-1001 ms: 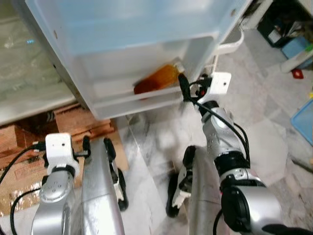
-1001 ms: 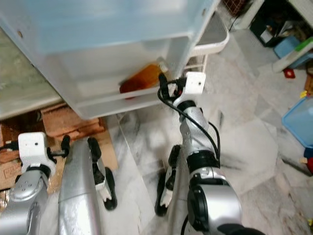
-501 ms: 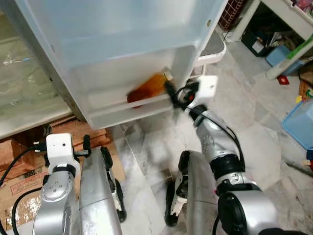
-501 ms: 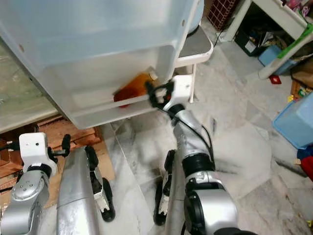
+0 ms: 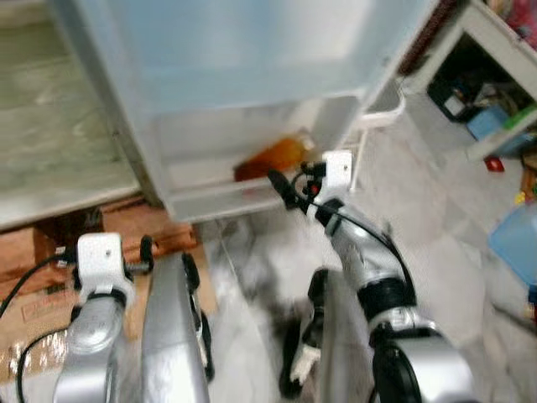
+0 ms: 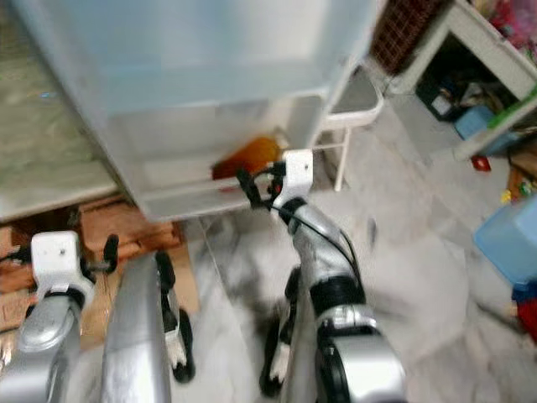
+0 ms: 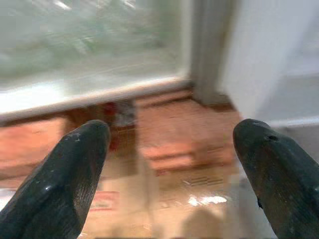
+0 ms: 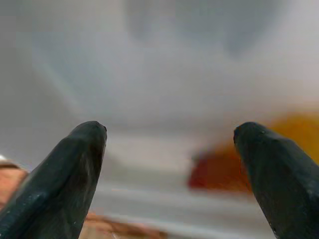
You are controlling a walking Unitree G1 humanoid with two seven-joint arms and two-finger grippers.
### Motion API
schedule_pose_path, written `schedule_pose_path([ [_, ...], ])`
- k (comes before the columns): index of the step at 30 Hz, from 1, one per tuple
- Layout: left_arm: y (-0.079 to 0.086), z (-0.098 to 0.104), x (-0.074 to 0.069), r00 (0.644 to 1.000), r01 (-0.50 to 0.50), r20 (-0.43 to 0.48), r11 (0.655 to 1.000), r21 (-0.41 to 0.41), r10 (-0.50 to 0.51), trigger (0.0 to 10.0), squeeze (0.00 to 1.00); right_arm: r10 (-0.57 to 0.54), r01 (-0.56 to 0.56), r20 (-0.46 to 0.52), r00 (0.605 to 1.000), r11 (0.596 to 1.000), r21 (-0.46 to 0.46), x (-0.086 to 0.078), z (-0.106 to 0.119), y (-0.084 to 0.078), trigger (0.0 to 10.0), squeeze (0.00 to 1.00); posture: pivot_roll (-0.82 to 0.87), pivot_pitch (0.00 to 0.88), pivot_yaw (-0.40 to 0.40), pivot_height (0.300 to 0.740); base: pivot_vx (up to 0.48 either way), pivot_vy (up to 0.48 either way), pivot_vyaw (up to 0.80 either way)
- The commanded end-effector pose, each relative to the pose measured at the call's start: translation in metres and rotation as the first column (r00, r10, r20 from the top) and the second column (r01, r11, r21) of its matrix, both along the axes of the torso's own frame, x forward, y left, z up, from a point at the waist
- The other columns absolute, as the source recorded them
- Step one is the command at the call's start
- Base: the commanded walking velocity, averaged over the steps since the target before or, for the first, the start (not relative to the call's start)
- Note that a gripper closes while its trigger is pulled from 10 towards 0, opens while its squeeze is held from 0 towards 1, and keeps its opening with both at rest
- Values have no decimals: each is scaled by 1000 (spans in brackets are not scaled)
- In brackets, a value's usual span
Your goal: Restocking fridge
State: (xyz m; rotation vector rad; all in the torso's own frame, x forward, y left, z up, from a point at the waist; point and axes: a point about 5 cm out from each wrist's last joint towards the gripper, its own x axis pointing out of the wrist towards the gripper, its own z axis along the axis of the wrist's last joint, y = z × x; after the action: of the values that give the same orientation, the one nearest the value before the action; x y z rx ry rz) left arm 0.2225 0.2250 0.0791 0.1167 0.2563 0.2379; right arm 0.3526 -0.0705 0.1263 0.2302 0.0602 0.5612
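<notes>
Amber-orange bottle point(image 5: 273, 157) with a red end, lying on its side in the fridge door's lowest shelf point(image 5: 220, 200) of white translucent plastic. Right gripper point(image 5: 283, 186) just before the shelf front, fingers spread, empty. Left gripper point(image 7: 169, 174) low, fingers spread, over cardboard boxes point(image 5: 50, 269). Pale marble floor point(image 5: 470, 243).

Orange bottle point(image 5: 270, 158) blurred behind door-shelf rail point(image 5: 226, 199), cap hidden
</notes>
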Motion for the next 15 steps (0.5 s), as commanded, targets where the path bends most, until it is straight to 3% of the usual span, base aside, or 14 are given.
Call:
schedule_pose_path([
  [1, -5, -5, -1, 1000, 11, -19, 1000, -14, -11, 10000, 0, -27, 26, -25, 999, 999, -19, 0, -5, -12, 10000, 0, 179, 206, -109, 526, 289, 0, 0],
  [8, -6, -5, 0, 1000, 16, -20, 1000, -14, -16, 10000, 0, -45, 42, -45, 998, 997, -67, 0, -11, -13, 10000, 0, 180, 204, -107, 526, 257, 0, 0],
  [12, -7, -6, -1, 999, 16, -31, 1000, -18, -16, 10000, 0, -123, 108, -92, 988, 982, -155, 1, -23, -24, 10000, 0, 185, 210, -106, 526, 0, 0, 0],
  [15, -7, -7, -2, 999, 13, -40, 1000, -19, -14, 10000, 0, -155, 135, -114, 981, 976, -168, 0, -27, -30, 10000, 0, 188, 211, -107, 526, 0, 0, 0],
])
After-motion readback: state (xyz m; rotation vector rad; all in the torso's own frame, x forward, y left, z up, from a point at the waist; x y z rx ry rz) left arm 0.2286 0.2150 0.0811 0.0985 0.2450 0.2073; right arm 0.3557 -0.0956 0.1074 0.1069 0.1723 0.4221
